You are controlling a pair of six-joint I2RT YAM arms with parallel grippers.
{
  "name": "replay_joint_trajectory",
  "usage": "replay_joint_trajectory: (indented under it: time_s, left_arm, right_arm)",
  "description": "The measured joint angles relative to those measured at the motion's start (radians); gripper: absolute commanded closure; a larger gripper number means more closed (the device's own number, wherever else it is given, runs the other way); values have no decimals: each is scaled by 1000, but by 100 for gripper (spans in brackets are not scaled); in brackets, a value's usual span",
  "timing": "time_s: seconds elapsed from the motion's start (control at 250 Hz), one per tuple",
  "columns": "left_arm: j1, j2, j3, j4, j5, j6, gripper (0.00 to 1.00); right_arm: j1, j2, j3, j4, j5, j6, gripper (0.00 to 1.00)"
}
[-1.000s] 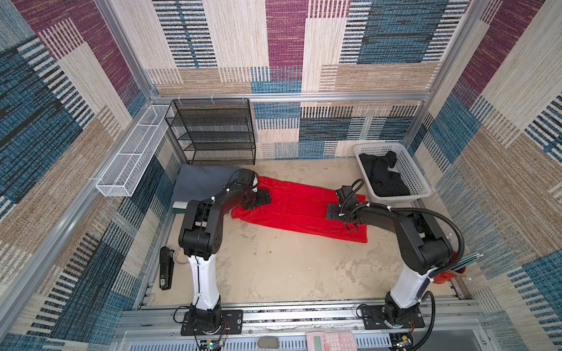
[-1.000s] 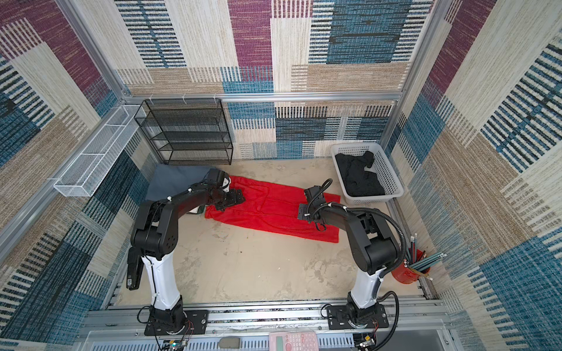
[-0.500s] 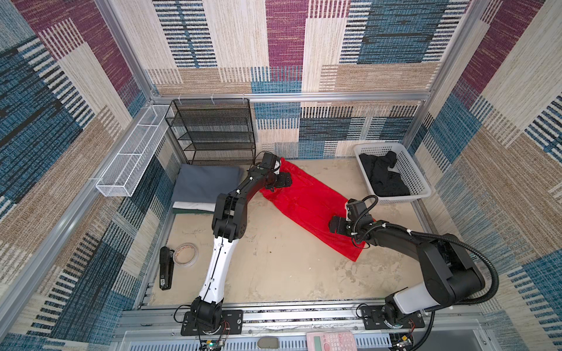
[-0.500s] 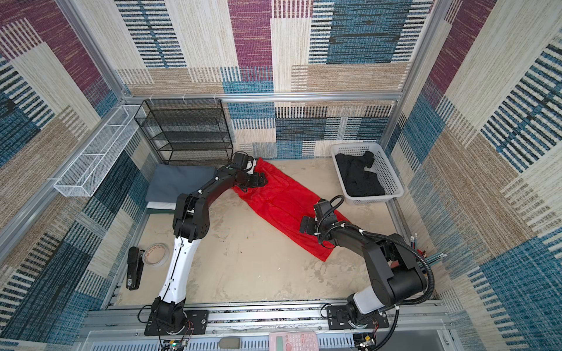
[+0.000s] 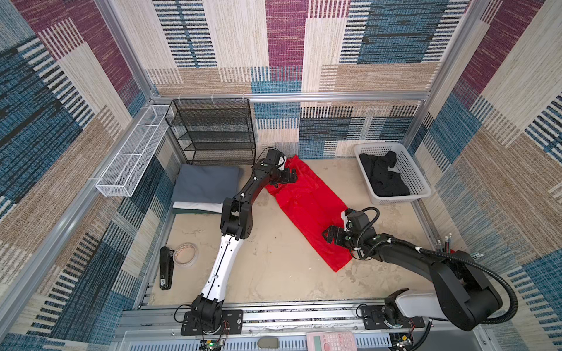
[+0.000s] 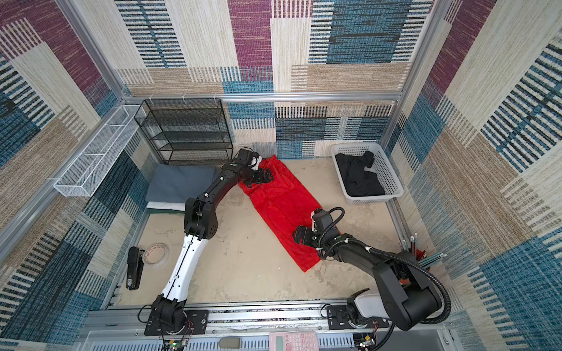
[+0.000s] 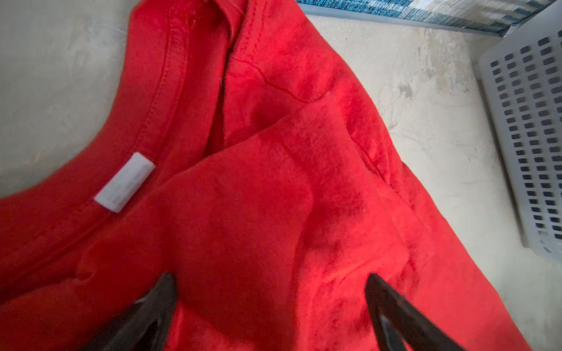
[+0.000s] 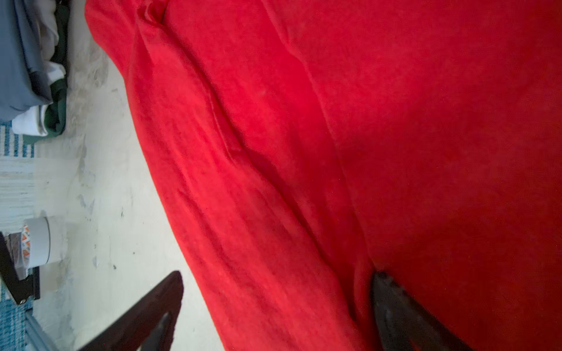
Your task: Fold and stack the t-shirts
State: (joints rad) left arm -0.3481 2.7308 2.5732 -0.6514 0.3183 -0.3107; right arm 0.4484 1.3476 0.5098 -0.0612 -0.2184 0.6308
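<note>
While both tools stand spread, holding nothing, left tool (image 5: 288, 177) over the collar (image 7: 161, 91) and right tool (image 5: 330, 235) straddling a side edge near the hem (image 5: 337, 267), the red shirt (image 5: 307, 206) lies flat on the desk (image 5: 267, 273) as a narrow band. Judged next: pinch all layers at one end, lift evenly, lay it over square. Long axis runs diagonal, collar and label (image 7: 124, 186) toward the rack (image 5: 213, 133), hem toward the front right.

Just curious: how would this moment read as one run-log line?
red t-shirt: long flat strip | left pincer: open, at collar | right pincer: open, near other end
</note>
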Motion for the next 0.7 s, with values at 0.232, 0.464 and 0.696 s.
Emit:
replay_joint_trajectory:
  time_s: [0.232, 0.464, 0.696]
  left_arm:
    - [7, 3, 4, 10, 14, 3, 1]
    - [8, 11, 8, 35, 48, 3, 1]
    - [8, 11, 9, 41, 90, 2, 0]
  right_arm:
    - [136, -16, -4, -2, -34, 70, 3]
    - [272, -44, -27, -5, -52, 176, 3]
    - [367, 10, 30, -13, -67, 205, 1]
